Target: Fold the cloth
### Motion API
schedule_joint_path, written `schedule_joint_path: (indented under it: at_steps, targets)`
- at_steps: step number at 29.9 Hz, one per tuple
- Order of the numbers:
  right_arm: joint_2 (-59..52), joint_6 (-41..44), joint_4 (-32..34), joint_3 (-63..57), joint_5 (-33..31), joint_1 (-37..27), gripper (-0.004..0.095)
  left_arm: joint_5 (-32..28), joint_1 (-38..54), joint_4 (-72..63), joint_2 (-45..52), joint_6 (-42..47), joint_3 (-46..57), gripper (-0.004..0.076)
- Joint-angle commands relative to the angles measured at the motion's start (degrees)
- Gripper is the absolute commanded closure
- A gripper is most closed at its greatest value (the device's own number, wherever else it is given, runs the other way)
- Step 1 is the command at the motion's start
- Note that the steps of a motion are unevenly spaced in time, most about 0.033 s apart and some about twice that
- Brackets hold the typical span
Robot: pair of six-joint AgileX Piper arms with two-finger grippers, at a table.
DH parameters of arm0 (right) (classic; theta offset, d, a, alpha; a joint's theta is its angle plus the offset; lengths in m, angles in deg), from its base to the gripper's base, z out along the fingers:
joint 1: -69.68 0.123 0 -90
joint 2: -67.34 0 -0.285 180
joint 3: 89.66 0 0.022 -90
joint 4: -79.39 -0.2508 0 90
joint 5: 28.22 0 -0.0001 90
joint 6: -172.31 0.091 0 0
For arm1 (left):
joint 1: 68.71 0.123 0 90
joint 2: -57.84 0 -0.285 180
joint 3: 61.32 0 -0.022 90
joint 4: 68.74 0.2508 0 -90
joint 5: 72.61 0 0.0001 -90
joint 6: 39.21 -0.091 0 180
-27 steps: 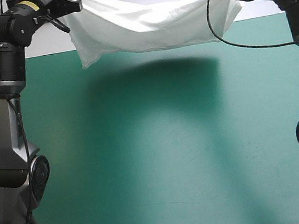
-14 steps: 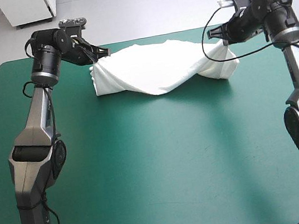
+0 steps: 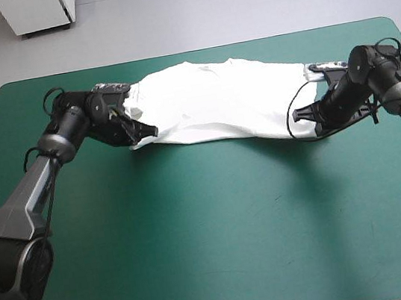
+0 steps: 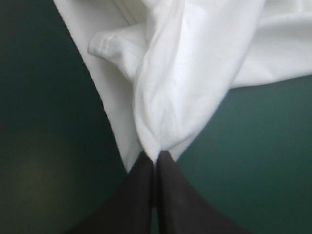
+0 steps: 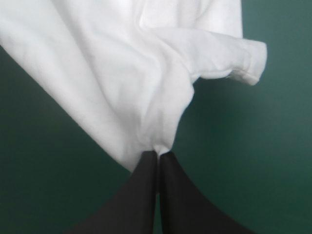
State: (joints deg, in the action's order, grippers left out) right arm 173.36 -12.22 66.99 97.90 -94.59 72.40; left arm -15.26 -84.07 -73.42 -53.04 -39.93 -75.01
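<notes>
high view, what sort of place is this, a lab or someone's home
Most likely a robot lab workbench, not a home: a table with a teal-green cover, and a two-armed robot whose left end effector and right end effector each pinch an end of a white T-shirt on it.

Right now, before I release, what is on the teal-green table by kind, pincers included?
White short-sleeved T-shirt: 1
Black fin-fingered pincers: 2, the left pincer and the right pincer, each shut on the T-shirt
Total: 3
</notes>
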Motion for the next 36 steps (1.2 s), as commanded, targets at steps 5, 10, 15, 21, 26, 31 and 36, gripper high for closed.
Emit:
schedule_joint_path:
  at_steps: [5, 10, 15, 21, 26, 31, 36]
  targets:
    - [-10.79, -1.65, 1.15, -13.43, 1.96, -0.49, 0.0925, -3.8, 0.03, -0.32, 14.05, -1.68, 16.3, 0.0746]
    - [-13.98, -1.65, 4.56, -22.49, 2.12, -0.49, 0.0925, -3.68, 0.03, -0.52, 17.08, -3.16, 23.72, 0.0746]
    - [-17.67, -1.65, 5.39, -30.82, 2.96, -0.49, 0.0925, -3.79, 0.03, -1.82, 20.4, -3.32, 33.12, 0.0746]
    - [-21.5, -0.94, 8.31, -34.95, 3.2, -0.49, 0.0925, -4.02, 0.03, -2.25, 25.41, -3.22, 41.26, 0.0746]
    - [-22.77, -0.69, 8.83, -35.04, 2.02, -0.49, 0.0925, -3.82, 0.03, -3.67, 28.51, -2.65, 45.41, 0.0746]
    - [-22.9, 0.33, 8.83, -35.04, 1.39, -0.49, 0.0922, -3.37, 0.03, -4.02, 29.62, -2.65, 46.17, 0.0745]
    - [-22.9, 0.33, 8.83, -34.83, -0.47, -0.49, 0.0723, 0.29, 0.03, -4.15, 29.62, -5.88, 43.45, 0.062]
